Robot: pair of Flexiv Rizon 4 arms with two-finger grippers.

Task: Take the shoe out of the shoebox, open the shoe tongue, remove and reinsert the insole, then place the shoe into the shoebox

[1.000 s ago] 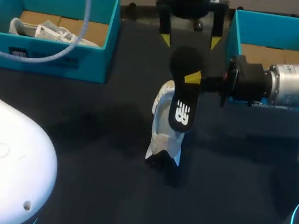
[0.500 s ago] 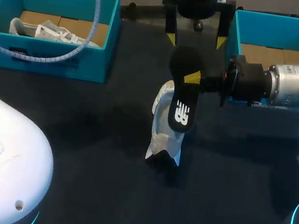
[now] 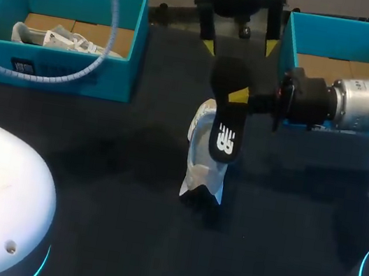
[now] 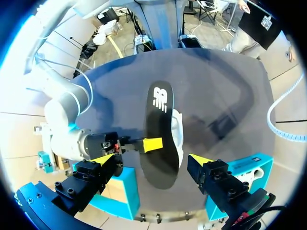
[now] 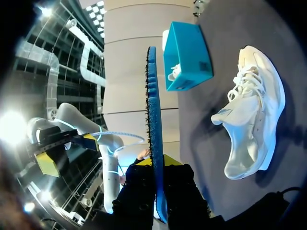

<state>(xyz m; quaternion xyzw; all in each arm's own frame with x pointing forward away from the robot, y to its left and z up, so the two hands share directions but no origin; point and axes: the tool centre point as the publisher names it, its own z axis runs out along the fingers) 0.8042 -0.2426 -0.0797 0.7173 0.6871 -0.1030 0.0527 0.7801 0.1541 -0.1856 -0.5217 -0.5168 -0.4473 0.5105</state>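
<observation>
in the head view, pinching the black insole point(image 3: 224, 120) by one edge in the right gripper point(image 3: 239, 96), jaws clamped on it, just above the white shoe point(image 3: 203, 164) resting on the table point(image 3: 125, 199) between the left shoebox point(image 3: 54, 70) and the right shoebox point(image 3: 297, 36); hanging the left gripper point(image 3: 237, 46) beyond, jaws wide apart, holding nothing. likely risking the limp insole twisting or sliding out of so narrow a pinch, or buckling at the collar on reinsertion and shoving the unheld shoe across the table. hiding part of the shoe's mouth and tongue behind the insole. in the left wrist view, looking down between the spread fingers onto the insole point(image 4: 160, 129) covering most of the shoe point(image 4: 178, 129), leaving the opening impossible to judge. in the right wrist view, seeing the insole point(image 5: 152, 120) edge-on, losing the finger contact in the dark housing, and failing to show the inside of the shoe point(image 5: 254, 110) lying apart beside it.
</observation>
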